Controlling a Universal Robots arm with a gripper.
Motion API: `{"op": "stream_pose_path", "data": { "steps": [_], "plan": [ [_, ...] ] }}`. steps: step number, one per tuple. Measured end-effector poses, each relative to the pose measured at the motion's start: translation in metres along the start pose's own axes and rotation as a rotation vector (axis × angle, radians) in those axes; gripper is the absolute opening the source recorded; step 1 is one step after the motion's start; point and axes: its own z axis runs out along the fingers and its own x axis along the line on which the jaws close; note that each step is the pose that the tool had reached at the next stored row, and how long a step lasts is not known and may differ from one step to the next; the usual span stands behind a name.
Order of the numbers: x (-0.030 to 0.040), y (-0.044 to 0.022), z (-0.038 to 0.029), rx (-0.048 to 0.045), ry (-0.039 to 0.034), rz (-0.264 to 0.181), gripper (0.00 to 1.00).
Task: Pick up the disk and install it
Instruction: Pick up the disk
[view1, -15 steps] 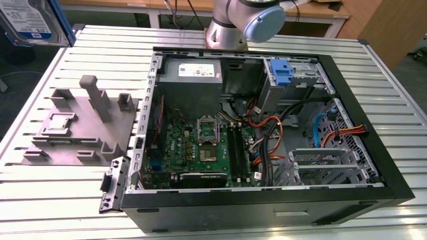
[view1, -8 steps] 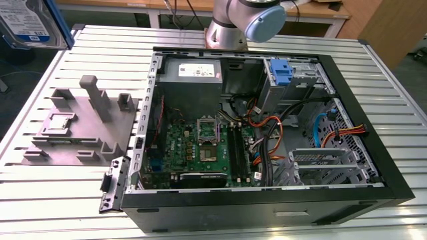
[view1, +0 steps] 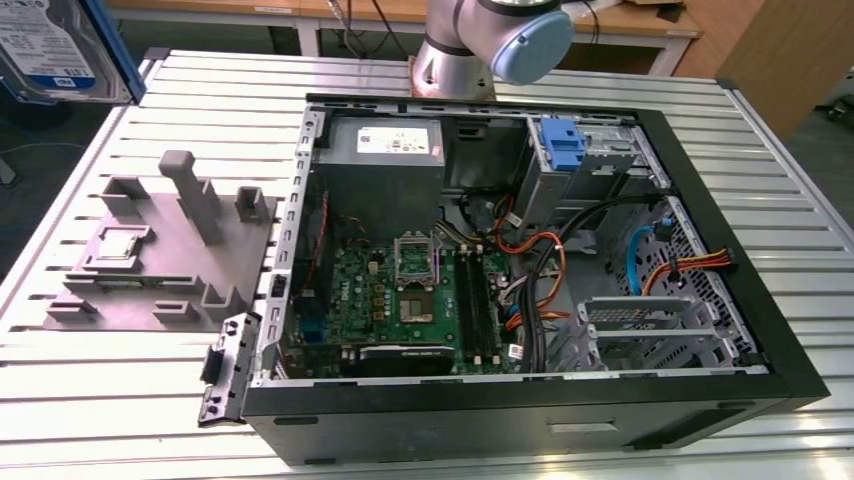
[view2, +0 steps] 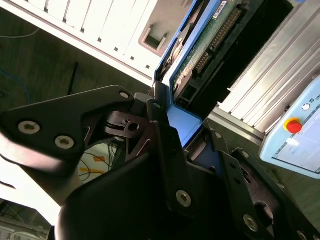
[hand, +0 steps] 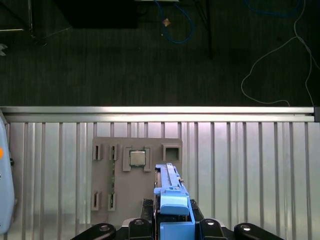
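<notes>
The disk (view1: 51, 50) is held in the air at the exterior view's upper left, off the table's corner, its white-and-blue label facing the camera and its blue carrier along the edge. In the first wrist view the disk (hand: 171, 200) shows edge-on, its blue carrier clamped in my gripper (hand: 173, 226), high above the grey fixture. The second wrist view shows the disk's (view2: 210, 45) green circuit-board underside and connector, with my gripper (view2: 176, 134) shut on the blue carrier end.
An open computer case (view1: 287, 300) lies on the slatted metal table (view1: 80, 400), with a power-supply box (view1: 394, 140), a blue-fronted drive bay (view1: 563, 145) and a metal cage (view1: 654, 325). A grey fixture (view1: 160, 250) sits beside the case. A pendant's red button (view2: 294, 126) is nearby.
</notes>
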Motion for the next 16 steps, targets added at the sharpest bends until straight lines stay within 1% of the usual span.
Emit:
{"op": "stream_pose_path", "data": {
  "steps": [2,6,16],
  "plan": [
    [0.0014,0.0000,-0.0001,0.0000,0.0000,0.000,0.37],
    [0.0016,-0.0001,-0.0011,-0.0001,0.0001,0.000,0.37],
    [0.0009,-0.0002,-0.0141,-0.0001,0.0000,0.000,0.37]
  ]
}}
